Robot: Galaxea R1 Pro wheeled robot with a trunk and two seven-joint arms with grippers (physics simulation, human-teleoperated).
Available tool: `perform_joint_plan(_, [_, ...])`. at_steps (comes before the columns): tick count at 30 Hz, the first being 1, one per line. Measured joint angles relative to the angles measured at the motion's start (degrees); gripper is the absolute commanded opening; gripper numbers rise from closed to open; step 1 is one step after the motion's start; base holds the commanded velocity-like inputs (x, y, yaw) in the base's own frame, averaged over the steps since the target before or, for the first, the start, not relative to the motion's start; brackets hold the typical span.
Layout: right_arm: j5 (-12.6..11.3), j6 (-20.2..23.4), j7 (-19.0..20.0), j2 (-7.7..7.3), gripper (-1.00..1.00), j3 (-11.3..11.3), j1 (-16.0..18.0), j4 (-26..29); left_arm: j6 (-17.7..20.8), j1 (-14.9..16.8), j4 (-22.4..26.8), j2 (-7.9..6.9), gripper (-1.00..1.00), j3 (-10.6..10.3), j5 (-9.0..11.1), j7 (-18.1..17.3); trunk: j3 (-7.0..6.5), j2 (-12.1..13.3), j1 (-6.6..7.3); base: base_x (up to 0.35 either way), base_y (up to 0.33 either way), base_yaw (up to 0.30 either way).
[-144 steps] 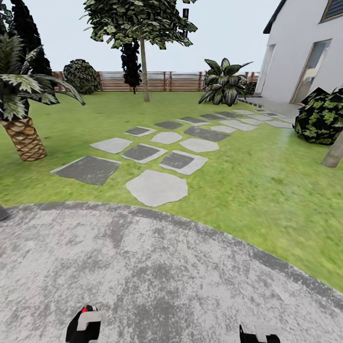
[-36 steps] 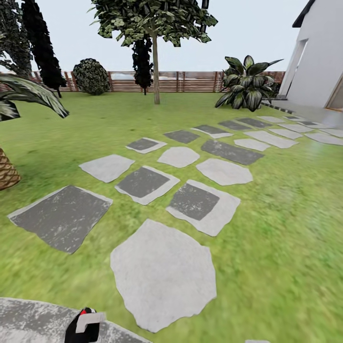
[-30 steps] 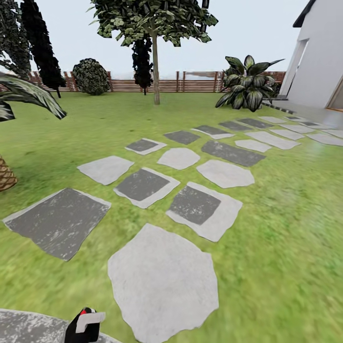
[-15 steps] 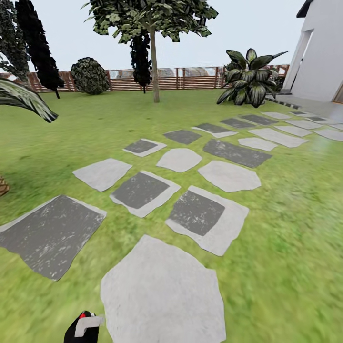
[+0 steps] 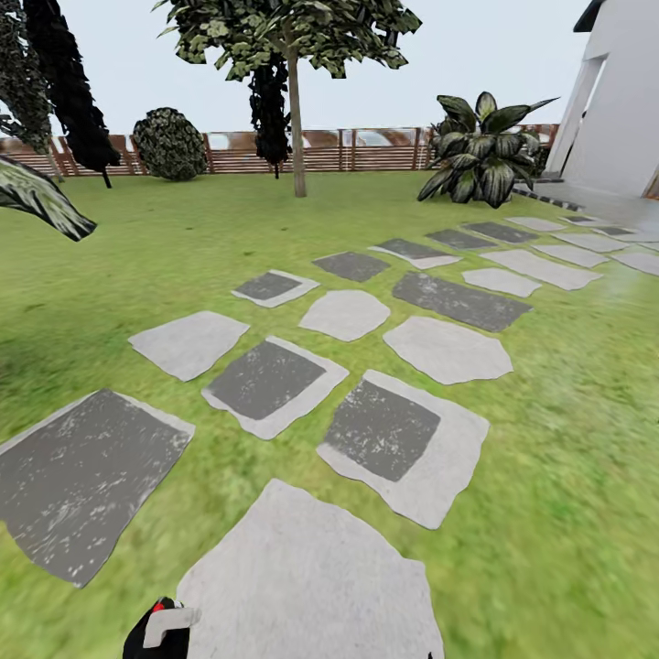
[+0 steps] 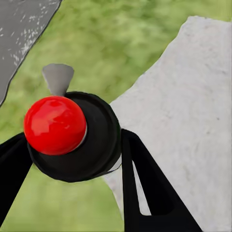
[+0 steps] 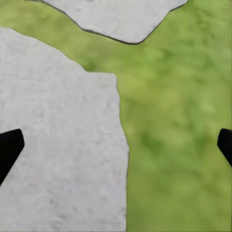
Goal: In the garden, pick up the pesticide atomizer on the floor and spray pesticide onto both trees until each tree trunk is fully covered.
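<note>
Your left claw (image 6: 72, 159) is clamped around the pesticide atomizer (image 6: 77, 140), one black finger on each side of its dark round body. In the left wrist view you look almost straight down the bottle's long axis onto its red top (image 6: 54, 124), with a small grey nozzle (image 6: 58, 78) sticking out sideways from the cap. In the head view the atomizer (image 5: 157, 630) sits at the bottom edge, red top up, just beside the nearest pale stepping stone (image 5: 311, 586). Your right claw (image 7: 116, 145) is spread wide, its two dark fingertips (image 7: 8, 147) at opposite edges of the right wrist view, with nothing between them but stone and grass. Ahead, the lawn (image 5: 567, 439) lies open, crossed by a scatter of light and dark stepping stones (image 5: 384, 430) running toward the house (image 5: 622, 101). One tree (image 5: 293, 37) with a straight pale trunk (image 5: 297, 128) stands far ahead near the slatted fence (image 5: 366, 151). A broad-leaved plant (image 5: 485, 151) stands to the right of it, and a palm frond (image 5: 41, 197) juts in at the left edge.
</note>
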State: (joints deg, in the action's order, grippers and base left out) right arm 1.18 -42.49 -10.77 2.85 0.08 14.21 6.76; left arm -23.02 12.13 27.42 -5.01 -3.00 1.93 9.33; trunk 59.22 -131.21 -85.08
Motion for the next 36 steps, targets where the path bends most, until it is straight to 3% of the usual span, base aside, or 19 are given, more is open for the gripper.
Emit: perform_joint_plan(36, [0.1,-0.1,0.1,-0.08,1.00,0.0,-0.1,-0.1,-0.1,0.0,-0.2,0.00,-1.00,0.0,0.1,-0.1,0.00,0.0,0.00,0.342,0.000,0.000])
